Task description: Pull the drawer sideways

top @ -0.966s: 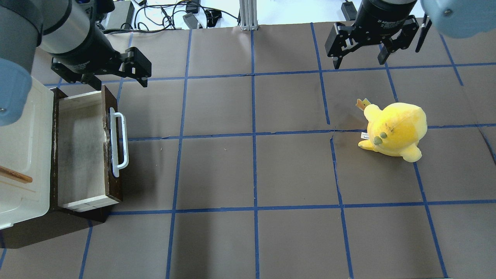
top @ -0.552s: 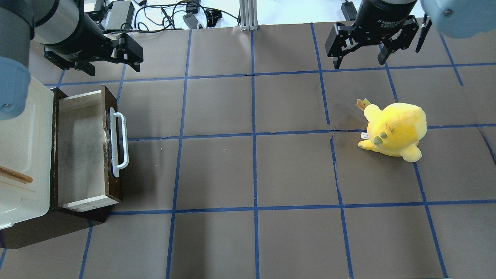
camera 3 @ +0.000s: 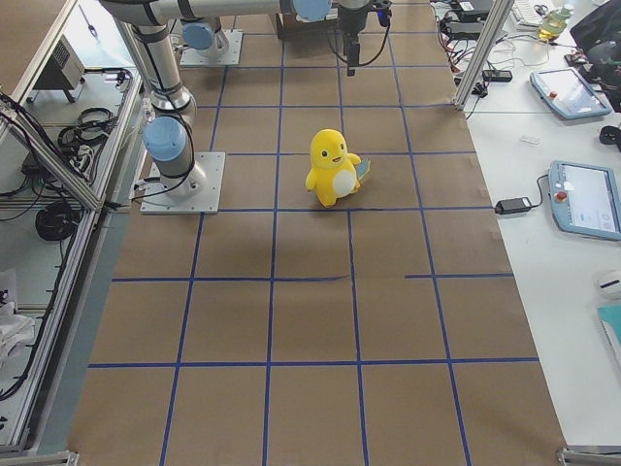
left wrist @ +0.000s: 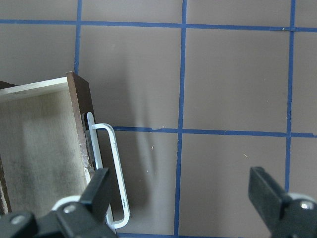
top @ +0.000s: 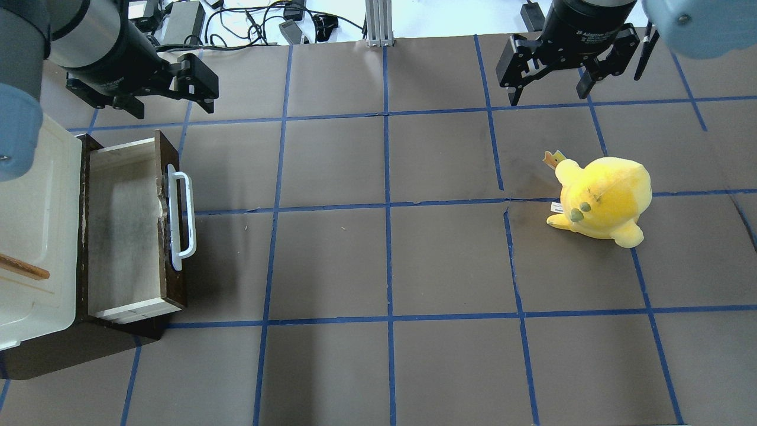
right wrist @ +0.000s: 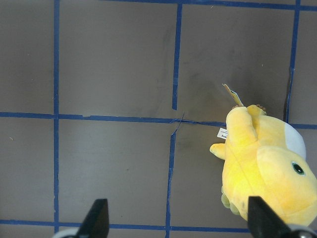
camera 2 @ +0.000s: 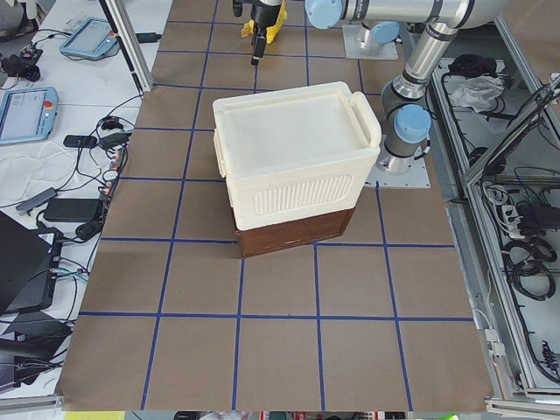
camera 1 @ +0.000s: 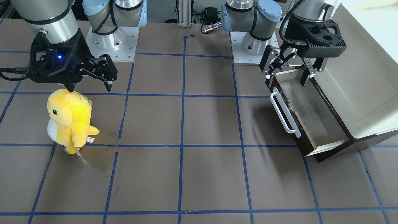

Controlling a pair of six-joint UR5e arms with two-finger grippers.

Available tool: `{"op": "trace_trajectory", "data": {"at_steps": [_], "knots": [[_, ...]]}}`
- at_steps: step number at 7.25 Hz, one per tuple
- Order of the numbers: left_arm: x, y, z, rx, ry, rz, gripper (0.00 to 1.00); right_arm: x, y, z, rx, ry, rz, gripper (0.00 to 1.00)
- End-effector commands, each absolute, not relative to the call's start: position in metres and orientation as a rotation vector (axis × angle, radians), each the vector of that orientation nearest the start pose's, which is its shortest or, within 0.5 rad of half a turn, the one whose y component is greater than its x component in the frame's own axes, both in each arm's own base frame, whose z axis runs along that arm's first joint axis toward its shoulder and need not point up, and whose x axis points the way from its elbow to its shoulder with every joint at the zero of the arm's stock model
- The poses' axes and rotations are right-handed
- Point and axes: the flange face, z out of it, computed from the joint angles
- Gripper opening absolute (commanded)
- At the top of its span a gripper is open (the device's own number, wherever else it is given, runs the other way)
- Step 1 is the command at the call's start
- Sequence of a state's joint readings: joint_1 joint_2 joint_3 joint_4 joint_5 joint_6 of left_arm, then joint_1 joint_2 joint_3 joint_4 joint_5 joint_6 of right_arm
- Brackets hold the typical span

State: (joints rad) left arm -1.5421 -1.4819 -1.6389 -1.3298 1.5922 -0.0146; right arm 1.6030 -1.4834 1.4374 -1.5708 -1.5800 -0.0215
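1. Drawer (top: pixel 127 228): dark brown front, pale wood sides, greyish floor.
2. Handle (top: pixel 180 216): white.
3. Cabinet (top: pixel 35 236): dark brown.
4. Table (top: pixel 331 260): brown, with blue tape grid.
5. Plush toy (camera 1: pixel 70 118): yellow, white belly.

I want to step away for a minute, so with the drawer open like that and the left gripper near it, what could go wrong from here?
The left gripper hangs open above one corner of the drawer; coming down it might strike the dark front or the white handle instead of straddling it. The drawer already sticks well out of the dark brown cabinet; a further pull could perhaps bring it right out or drag the cabinet.
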Motion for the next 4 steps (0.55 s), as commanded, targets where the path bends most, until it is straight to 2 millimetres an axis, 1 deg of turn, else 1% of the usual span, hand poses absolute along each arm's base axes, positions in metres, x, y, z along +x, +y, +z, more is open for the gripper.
{"op": "trace_trajectory", "data": {"at_steps": [1,4], "knots": [[-0.1231,-0.4744,0.5163,-0.04,3.098,-0.358,1.0,0.1495,-0.5285,0.509,-0.084,3.149,-0.073,1.0],[-0.1232,-0.4751,0.5177,-0.023,3.097,-0.36,1.0,0.1495,-0.5285,0.509,-0.084,3.149,-0.073,1.0]]}}
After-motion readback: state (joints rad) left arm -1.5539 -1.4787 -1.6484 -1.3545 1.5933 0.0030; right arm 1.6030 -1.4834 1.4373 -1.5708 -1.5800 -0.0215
